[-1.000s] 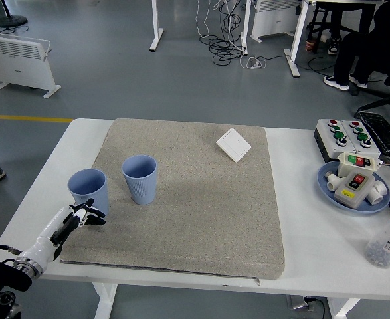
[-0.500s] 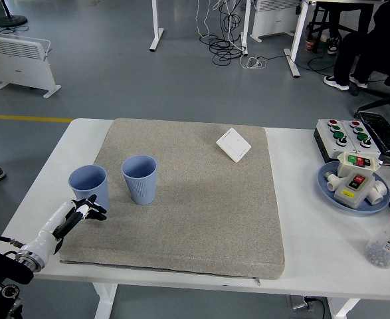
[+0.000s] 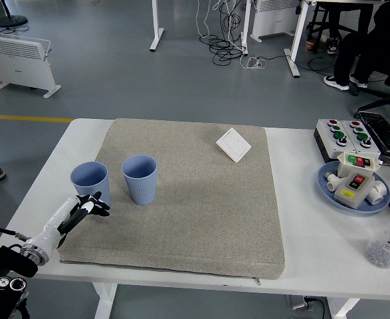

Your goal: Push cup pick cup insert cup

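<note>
On the grey mat [image 3: 201, 199], two blue cups [image 3: 90, 183] [image 3: 139, 179] stand upright beside the left robot hand [image 3: 82, 209], fingers loose, holding nothing.

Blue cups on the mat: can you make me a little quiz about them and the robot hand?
1. True or false: the two blue cups, left cup and right cup, both stand upright on the grey mat.
2. Which hand is in view near the cups? A) left hand B) right hand C) both
3. Fill in: the white switch plate lies near the mat's far ____ corner.

Key
1. True.
2. A: only the left hand shows, just in front of the left cup, holding nothing.
3. Right.
</note>
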You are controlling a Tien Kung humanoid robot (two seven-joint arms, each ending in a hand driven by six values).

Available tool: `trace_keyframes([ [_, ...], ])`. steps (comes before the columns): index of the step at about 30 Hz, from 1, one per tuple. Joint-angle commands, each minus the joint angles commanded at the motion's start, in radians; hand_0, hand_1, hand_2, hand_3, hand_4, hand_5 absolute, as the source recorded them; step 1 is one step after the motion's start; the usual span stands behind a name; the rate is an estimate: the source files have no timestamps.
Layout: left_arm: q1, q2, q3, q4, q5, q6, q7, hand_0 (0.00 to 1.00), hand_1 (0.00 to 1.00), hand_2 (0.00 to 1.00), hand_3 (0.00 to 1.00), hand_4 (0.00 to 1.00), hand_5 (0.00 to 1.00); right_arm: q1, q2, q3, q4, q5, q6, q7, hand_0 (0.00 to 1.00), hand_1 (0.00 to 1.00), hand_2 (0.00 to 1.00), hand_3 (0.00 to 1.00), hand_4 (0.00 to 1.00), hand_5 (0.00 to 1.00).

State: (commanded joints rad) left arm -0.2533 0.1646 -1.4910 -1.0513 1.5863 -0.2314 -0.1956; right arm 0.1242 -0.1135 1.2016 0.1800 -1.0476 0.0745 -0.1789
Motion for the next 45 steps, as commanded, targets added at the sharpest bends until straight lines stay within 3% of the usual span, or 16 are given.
trace_keyframes([
  [19,-0.072,0.012,0.016,0.078,0.06,0.009,-0.03,0.775,0.587,0.499,0.476,0.615,0.998,0.002,0.002,0.0,0.0,-0.004,0.0,0.0,0.774,0.687,0.688,0.568,0.132,0.476],
  [27,-0.128,0.027,0.057,0.129,0.088,0.008,-0.043,0.784,0.596,0.5,0.475,0.615,0.998,0.002,0.003,-0.001,0.0,-0.005,0.0,-0.001,0.774,0.687,0.688,0.569,0.131,0.476],
  [37,-0.184,0.026,0.095,0.182,0.124,0.017,-0.072,0.785,0.603,0.5,0.475,0.614,0.998,0.003,0.005,-0.012,0.0,0.0,0.0,-0.003,0.774,0.687,0.688,0.569,0.131,0.475],
  [45,-0.209,0.038,0.118,0.217,0.142,0.016,-0.079,0.791,0.61,0.5,0.474,0.614,0.998,0.003,0.006,-0.02,0.0,0.002,0.001,-0.003,0.774,0.686,0.687,0.568,0.13,0.475],
])
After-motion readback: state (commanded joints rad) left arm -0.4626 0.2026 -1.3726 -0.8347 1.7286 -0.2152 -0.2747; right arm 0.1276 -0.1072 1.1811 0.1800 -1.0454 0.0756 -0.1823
